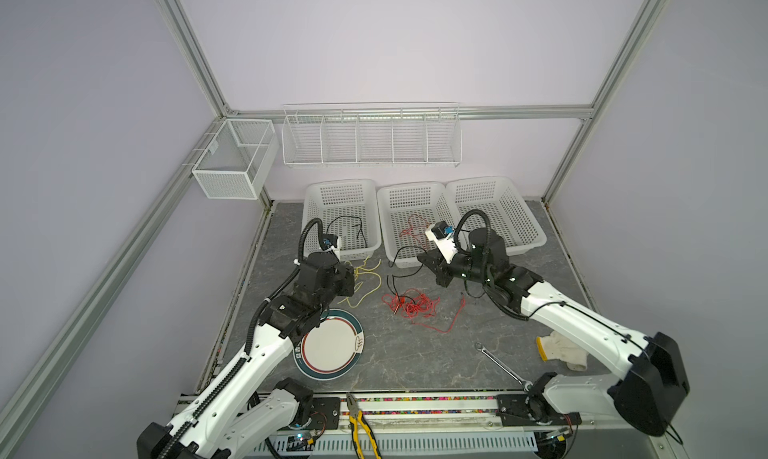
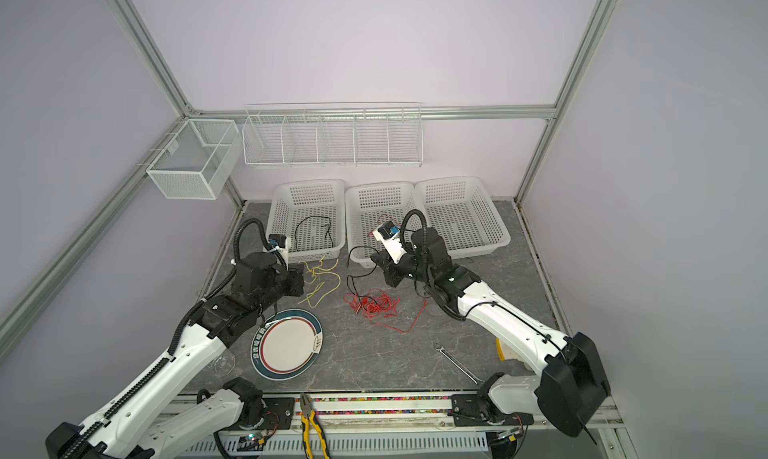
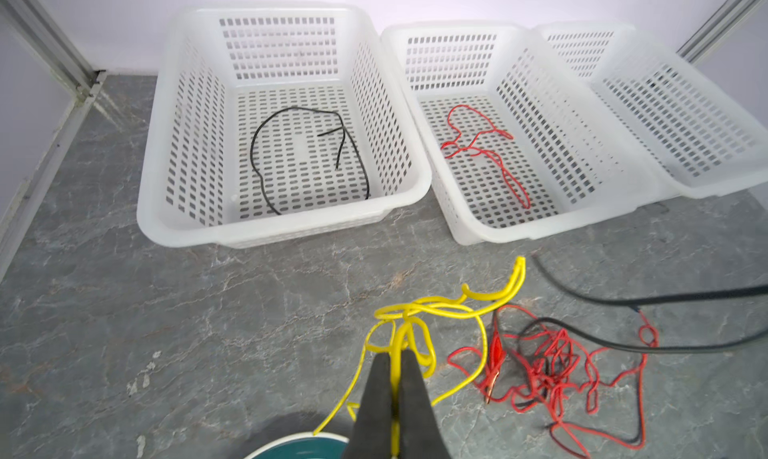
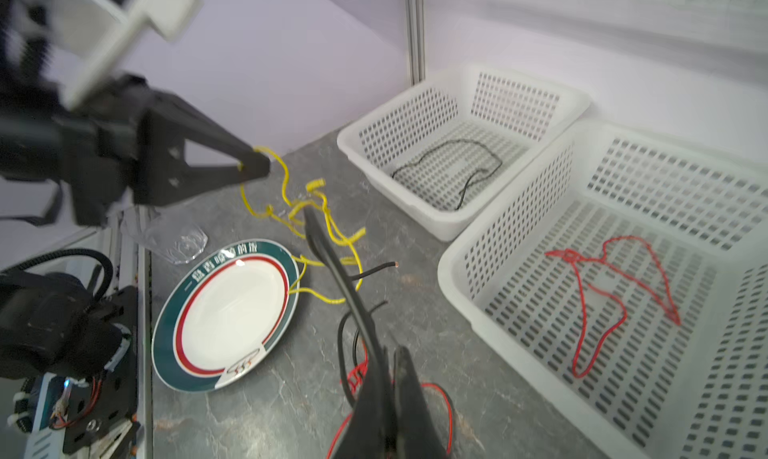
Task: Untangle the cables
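Two cables (image 3: 252,155) are lying in baskets (image 3: 286,232); left gripper (image 3: 395,357) is clamping yellow cable (image 3: 511,280), right gripper (image 4: 388,365) black cable (image 4: 328,253), red tangle (image 1: 411,305) waiting

The only writing you have to go on is on the dinner plate (image 4: 232,311). A row of white Chinese characters (image 4: 224,256) runs along its dark green rim. You see them best in the right wrist view, but even there they are too soft to read one by one with any certainty. In both top views they shrink to pale flecks on the green. On a white patch of the same rim you will find a small line-drawn emblem (image 4: 245,363), and no words can be made out in it.
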Robot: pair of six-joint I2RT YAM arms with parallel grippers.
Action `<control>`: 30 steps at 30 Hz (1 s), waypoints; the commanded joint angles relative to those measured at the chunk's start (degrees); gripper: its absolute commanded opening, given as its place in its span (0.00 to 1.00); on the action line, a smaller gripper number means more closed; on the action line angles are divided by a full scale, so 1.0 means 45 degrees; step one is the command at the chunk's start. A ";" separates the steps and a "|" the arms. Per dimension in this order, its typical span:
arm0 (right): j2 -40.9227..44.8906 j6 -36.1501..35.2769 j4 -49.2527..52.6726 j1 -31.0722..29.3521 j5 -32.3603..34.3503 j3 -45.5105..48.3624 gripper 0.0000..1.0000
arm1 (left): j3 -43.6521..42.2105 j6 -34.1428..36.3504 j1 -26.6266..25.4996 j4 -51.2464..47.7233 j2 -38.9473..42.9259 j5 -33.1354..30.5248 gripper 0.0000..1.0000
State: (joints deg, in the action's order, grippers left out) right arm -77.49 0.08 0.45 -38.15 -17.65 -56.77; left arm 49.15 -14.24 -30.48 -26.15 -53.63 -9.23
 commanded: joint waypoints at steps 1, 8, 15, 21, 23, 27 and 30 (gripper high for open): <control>-0.0827 0.0323 0.0059 -0.0133 -0.0382 0.0428 0.07 | 0.0834 0.0271 0.0029 0.0348 0.0088 0.0334 0.00; -0.2913 0.0931 0.0253 -0.0192 0.0115 0.0315 0.09 | 0.1636 0.0431 0.0033 0.0594 -0.0268 0.1019 0.00; -0.3233 0.0930 0.0708 -0.0219 0.0629 -0.0147 0.36 | 0.1801 0.0285 0.0018 0.0971 -0.0357 0.1885 0.00; -0.2122 0.0403 0.0799 -0.0452 0.0446 -0.0255 0.58 | 0.1791 -0.0027 -0.0114 0.1318 -0.0597 0.2561 0.00; -0.1687 0.0449 0.0604 -0.0498 0.0272 -0.0218 0.60 | 0.1793 -0.0104 -0.0194 0.1415 -0.0694 0.2671 0.00; -0.0911 0.0872 0.0201 -0.0530 -0.0291 -0.0320 0.66 | 0.1761 -0.0300 -0.0219 0.1647 -0.0846 0.2918 0.00; -0.0874 0.1162 0.0082 -0.0540 -0.0817 -0.0710 0.69 | 0.1779 -0.0385 -0.0258 0.1799 -0.0963 0.3069 0.00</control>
State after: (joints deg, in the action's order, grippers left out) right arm -82.02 4.23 2.85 -40.29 -18.09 -58.13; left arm 55.51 -14.81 -31.27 -20.10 -57.56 3.09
